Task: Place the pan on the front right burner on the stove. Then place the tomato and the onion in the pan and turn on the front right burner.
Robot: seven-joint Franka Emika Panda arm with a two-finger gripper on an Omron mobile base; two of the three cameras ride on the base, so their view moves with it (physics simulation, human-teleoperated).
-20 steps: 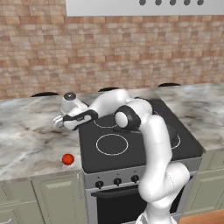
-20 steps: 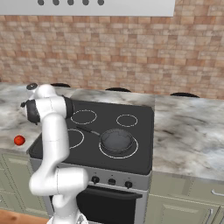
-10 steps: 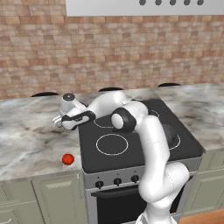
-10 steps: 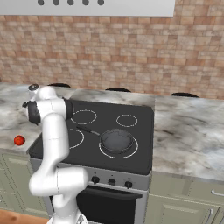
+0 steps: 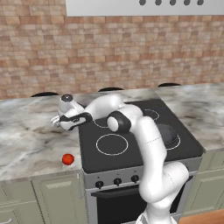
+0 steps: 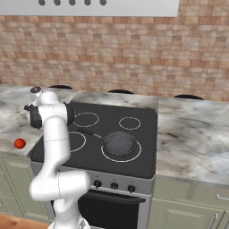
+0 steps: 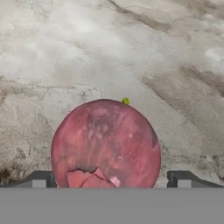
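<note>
The onion point(image 7: 106, 144), a dull pinkish-purple ball, lies on the marble counter and looms large in the hand view. My gripper point(image 7: 111, 179) is open, with one dark fingertip point(image 7: 41, 179) on each side of the onion and not pressing on it. In the left base view the gripper point(image 5: 57, 122) points down at the counter just left of the stove point(image 5: 131, 153). The pan point(image 6: 119, 144) sits on the front right burner point(image 6: 134, 156), its thin handle pointing left. Near the counter's front edge, left of the stove, rests the tomato point(image 5: 67, 159), also seen as a red tomato point(image 6: 19, 143) in the right base view.
Black knobs point(image 6: 114, 185) line the stove's silver front panel. A brick wall backs the counter, and a range hood point(image 5: 144, 6) hangs above. Marble counter point(image 6: 197, 134) stretches to the right of the stove.
The hand has sunk a little lower and leftward toward the counter. The jaws have stayed open. Pan and tomato have not moved.
</note>
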